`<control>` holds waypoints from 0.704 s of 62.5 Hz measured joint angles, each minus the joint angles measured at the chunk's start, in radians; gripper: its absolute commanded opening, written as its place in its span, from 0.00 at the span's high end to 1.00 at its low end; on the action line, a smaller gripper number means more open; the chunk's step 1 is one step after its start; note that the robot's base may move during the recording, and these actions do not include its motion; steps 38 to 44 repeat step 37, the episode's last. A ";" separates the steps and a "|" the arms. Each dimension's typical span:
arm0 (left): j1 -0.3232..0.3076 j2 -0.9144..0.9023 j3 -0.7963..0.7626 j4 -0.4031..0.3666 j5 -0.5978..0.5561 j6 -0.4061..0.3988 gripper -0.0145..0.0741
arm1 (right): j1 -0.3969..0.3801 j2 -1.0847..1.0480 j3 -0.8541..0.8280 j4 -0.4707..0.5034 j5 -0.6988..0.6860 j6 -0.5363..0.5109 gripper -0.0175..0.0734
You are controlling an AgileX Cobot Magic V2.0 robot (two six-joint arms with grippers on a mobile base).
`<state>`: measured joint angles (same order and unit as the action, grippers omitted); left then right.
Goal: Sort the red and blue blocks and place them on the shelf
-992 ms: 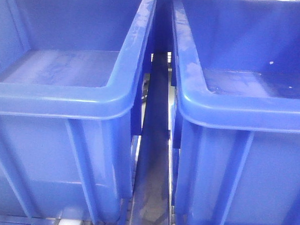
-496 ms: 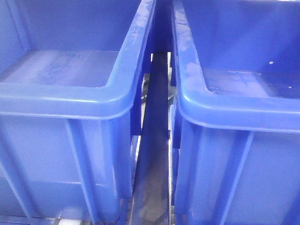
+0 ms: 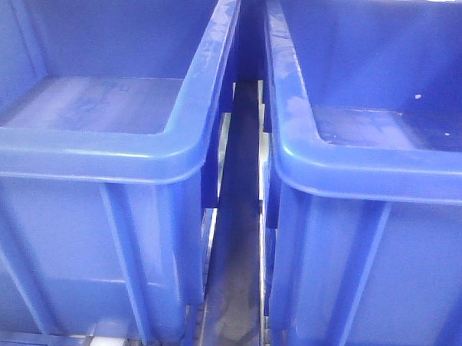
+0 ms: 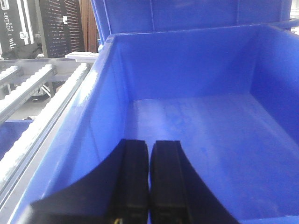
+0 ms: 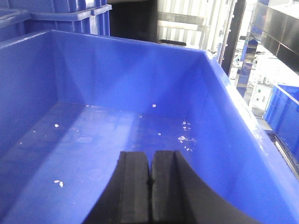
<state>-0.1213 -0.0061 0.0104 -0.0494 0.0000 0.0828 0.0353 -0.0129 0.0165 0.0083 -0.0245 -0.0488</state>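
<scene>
No red or blue block shows in any view. My left gripper [image 4: 150, 145] is shut and empty, its black fingers pressed together over the bare floor of a large blue bin [image 4: 107, 79]. My right gripper [image 5: 151, 156] is shut and empty over the floor of another large blue bin [image 5: 219, 107], which holds only small white specks. The shelf shows as grey rails with white rollers [image 4: 35, 100] left of the left bin. In the front view neither gripper shows.
The front view shows two large blue bins side by side, left [image 3: 101, 156] and right [image 3: 369, 175], with a narrow gap and metal rail [image 3: 233, 296] between them. More blue bins [image 5: 70, 16] stand behind the right bin. A black perforated panel [image 4: 58, 23] is at the far left.
</scene>
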 measured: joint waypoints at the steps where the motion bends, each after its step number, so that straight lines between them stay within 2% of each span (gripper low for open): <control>1: 0.000 0.000 0.000 0.000 0.000 0.000 0.70 | 0.000 0.000 0.000 0.000 0.000 0.000 0.75; 44: 0.000 0.000 0.000 0.000 0.000 0.000 0.70 | 0.000 0.000 0.000 0.000 0.000 0.000 0.75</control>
